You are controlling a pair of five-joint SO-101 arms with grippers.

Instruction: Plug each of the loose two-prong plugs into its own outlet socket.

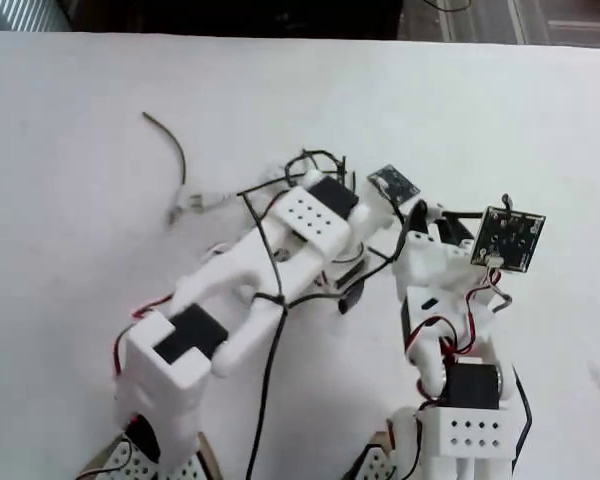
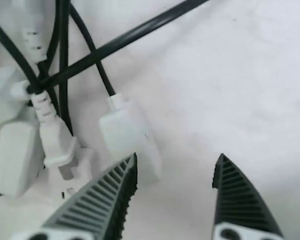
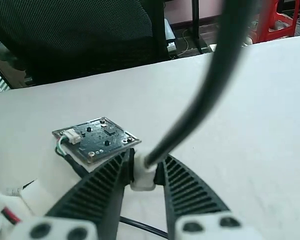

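Two pincers share the work here. The right pincer (image 3: 144,164) is clamped on the neck of a small white plug (image 3: 141,181), just where its black cord (image 3: 200,90) leaves it, near a bare circuit board (image 3: 97,140). The left pincer (image 2: 177,160) stands wide apart over the desk (image 2: 250,80), with nothing between its fingers. Just beside one finger (image 2: 107,200) a flat white socket block lies on the desk. Next to that is a ribbed plug (image 2: 55,145), up against white blocks (image 2: 12,157) that we take to be other outlet sockets, though we cannot see their slots.

We judge that the step in hand is the left arm's grasp on the flat white socket block. To do it well, we would first shift the pincer sideways until the block sits midway between the fingers, since it now lies partly under one of them. We would close on the hard body, not on the cord, so the block cannot swivel. The crossing black cords (image 2: 115,45) lie close, so we would come down clear of them and drag nothing along. The slots are hidden, so we would check their direction before bringing a plug to them.
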